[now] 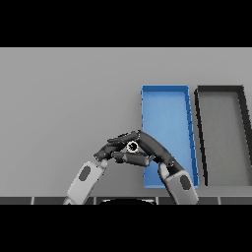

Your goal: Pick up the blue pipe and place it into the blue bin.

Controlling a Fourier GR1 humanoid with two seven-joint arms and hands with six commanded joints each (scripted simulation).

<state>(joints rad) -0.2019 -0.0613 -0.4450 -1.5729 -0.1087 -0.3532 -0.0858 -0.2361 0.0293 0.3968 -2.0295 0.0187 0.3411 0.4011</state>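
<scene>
Nearest the front edge of the grey tabletop point(59, 98), two white and grey forearms rise and lean toward each other, and the two dark hands meet just left of the blue bin's point(167, 101) left wall. The left robot hand point(107, 150) comes up from the lower left with its fingers stretched toward the right; the right robot hand point(152, 147) reaches in from the lower right, crossing over the bin's left wall. The fingers overlap so closely that I cannot tell which hand has the grip, or whether either is closed. Between them sits a small pale ring with a dark centre, which looks like the open end of the pipe point(132, 146); no blue of it shows and the rest of its length is hidden behind the fingers. The right forearm covers the right part of the bin's near wall. Farther back, the bin's floor lies bare up to its far wall. Just beside it on the right, apart by a narrow strip, stands a dark-walled bin point(220, 89) with a grey floor. To the left and toward the far edge the tabletop stretches open.
</scene>
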